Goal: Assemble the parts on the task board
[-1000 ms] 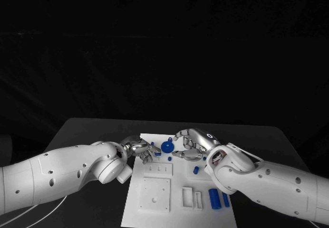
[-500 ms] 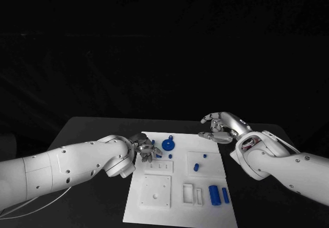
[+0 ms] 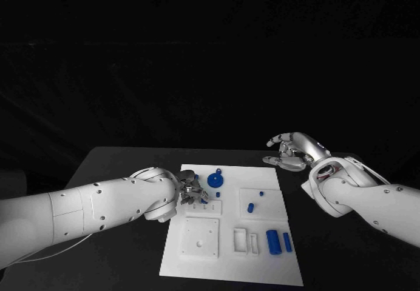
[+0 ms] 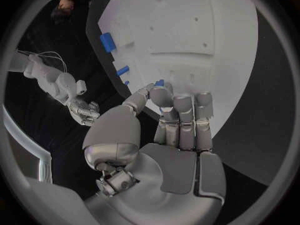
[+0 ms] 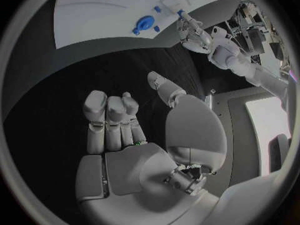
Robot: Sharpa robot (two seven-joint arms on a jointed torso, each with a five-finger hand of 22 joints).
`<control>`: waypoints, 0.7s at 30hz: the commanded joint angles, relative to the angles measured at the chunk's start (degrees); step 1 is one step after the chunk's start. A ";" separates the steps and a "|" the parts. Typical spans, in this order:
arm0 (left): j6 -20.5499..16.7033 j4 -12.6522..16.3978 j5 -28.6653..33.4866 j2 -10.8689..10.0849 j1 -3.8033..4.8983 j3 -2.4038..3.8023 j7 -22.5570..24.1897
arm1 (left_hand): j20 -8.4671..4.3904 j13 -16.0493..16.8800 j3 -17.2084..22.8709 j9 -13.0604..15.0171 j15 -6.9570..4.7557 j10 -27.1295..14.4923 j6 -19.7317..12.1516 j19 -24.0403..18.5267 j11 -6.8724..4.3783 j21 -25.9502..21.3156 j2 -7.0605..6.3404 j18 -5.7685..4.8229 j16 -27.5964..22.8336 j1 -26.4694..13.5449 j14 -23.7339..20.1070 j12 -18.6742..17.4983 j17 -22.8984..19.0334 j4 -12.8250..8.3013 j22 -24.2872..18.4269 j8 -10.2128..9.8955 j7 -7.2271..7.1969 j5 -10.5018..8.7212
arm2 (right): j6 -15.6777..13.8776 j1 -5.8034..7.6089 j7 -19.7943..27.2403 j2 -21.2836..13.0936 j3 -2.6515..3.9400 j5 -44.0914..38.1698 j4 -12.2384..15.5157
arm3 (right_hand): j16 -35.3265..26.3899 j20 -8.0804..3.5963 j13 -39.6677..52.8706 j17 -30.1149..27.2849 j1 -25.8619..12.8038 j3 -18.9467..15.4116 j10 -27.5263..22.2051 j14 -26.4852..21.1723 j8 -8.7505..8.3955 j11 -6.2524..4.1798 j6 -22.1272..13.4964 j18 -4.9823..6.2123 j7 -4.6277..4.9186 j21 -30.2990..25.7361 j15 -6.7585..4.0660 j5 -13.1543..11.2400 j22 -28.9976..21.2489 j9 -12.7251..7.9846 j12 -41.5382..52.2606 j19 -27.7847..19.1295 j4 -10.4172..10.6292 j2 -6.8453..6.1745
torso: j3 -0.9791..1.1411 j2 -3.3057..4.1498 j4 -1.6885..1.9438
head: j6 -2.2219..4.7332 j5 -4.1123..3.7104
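Left robot hand [image 3: 191, 189] pinching a small blue part [image 4: 160, 83] at the board's [image 3: 229, 267] left edge beside the round blue part [image 3: 214, 180], two blue cylinders [image 3: 278, 240] lying low on the board's right, right robot hand [image 3: 294, 153] empty, fingers loosely curled, above the desk [image 3: 114, 160] past the board's far right corner.

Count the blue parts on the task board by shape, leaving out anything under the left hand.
Round disc: 1
Small studs: 2
Short peg: 1
Long cylinders: 2
Total: 6. Any parts at the left hand are too hidden to count.
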 commanded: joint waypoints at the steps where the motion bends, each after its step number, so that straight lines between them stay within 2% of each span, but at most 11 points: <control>1: 2.18 -0.10 -2.85 0.51 -0.04 0.05 -1.74 | -7.44 1.05 -0.05 4.33 -3.65 -2.79 5.85 0.48 -2.12 0.81 0.42 0.27 0.93 -0.10 2.33 1.36 0.03 -0.21 1.36 -0.01 -5.39 0.87 | 0.42 0.04 0.88 0.17 0.02 0.51 -0.09 | -0.35 -0.08 -0.10 -0.03 0.47 -0.12 -1.16 0.23 0.31 0.83 0.57 8.10 0.05 -0.23 0.16 0.42 0.08 0.00 0.14 0.00 0.33 0.00 | 0.34 -0.19 0.02 | -0.62 0.15; 5: 2.11 -0.33 -3.77 0.81 -0.27 0.06 -1.80 | -7.66 2.13 0.09 5.40 -4.07 -3.28 6.30 0.60 -2.41 1.93 0.47 0.47 2.09 -0.47 2.43 2.83 -0.19 -0.22 1.31 -0.10 -5.64 1.81 | 0.39 0.13 0.96 0.28 0.05 0.51 -0.17 | -0.35 -0.08 -0.13 -0.03 0.51 -0.13 -1.17 0.23 0.31 0.83 0.58 8.10 0.05 -0.23 0.17 0.52 0.08 -0.01 0.15 0.00 0.36 0.00 | 0.29 -0.20 0.04 | -0.87 0.21; 9: 1.46 -0.60 -3.90 1.07 -0.63 0.06 -1.75 | -7.73 2.48 0.15 5.93 -4.27 -3.33 6.64 0.67 -2.55 2.47 0.52 0.58 2.67 -0.71 2.54 3.46 -0.32 -0.18 1.30 -0.09 -5.80 2.15 | 0.47 0.16 0.97 0.28 0.05 0.51 -0.25 | -0.36 -0.07 -0.18 -0.02 0.57 -0.15 -1.17 0.25 0.31 0.83 0.59 8.10 0.05 -0.26 0.17 0.85 0.10 -0.02 0.18 0.01 0.47 0.03 | 0.42 -0.22 0.06 | -0.99 0.22; 11: 1.23 -0.71 -4.12 1.18 -0.85 0.06 -1.81 | -7.75 2.56 0.18 6.11 -4.32 -3.37 6.75 0.68 -2.59 2.65 0.54 0.63 2.85 -0.80 2.54 3.65 -0.39 -0.18 1.28 -0.10 -5.84 2.32 | 0.46 0.18 1.00 0.26 0.06 0.53 -0.24 | -0.37 -0.06 -0.21 -0.02 0.59 -0.17 -1.18 0.25 0.31 0.83 0.59 8.10 0.05 -0.27 0.17 1.01 0.11 -0.03 0.19 0.02 0.53 0.03 | 0.33 -0.22 0.04 | -1.06 0.30; 13: 1.37 -0.85 -4.55 1.28 -1.04 0.06 -1.82 | -7.77 2.65 0.24 6.33 -4.37 -3.41 6.89 0.68 -2.64 2.86 0.54 0.69 3.09 -0.86 2.57 3.86 -0.47 -0.22 1.27 -0.12 -5.89 2.64 | 0.48 0.19 1.03 0.26 0.06 0.55 -0.27 | -0.37 -0.06 -0.25 -0.01 0.64 -0.19 -1.18 0.26 0.31 0.83 0.60 8.10 0.05 -0.28 0.16 1.22 0.12 -0.03 0.21 0.03 0.58 0.03 | 0.38 -0.19 -0.01 | -1.04 0.29; 21: 0.58 -1.79 -4.97 1.63 -1.71 0.06 -1.88 | -7.77 2.72 0.29 6.65 -4.43 -3.41 7.14 0.66 -2.71 3.14 0.62 0.75 3.44 -1.07 2.59 4.17 -0.59 -0.18 1.25 -0.12 -5.97 2.97 | 0.63 0.21 0.99 0.10 0.06 0.57 -0.22 | -0.40 -0.04 -0.35 0.00 0.78 -0.26 -1.21 0.27 0.33 0.83 0.64 8.10 0.04 -0.31 0.16 1.90 0.16 -0.05 0.26 0.05 0.73 0.04 | 0.27 -0.18 0.02 | -1.12 0.24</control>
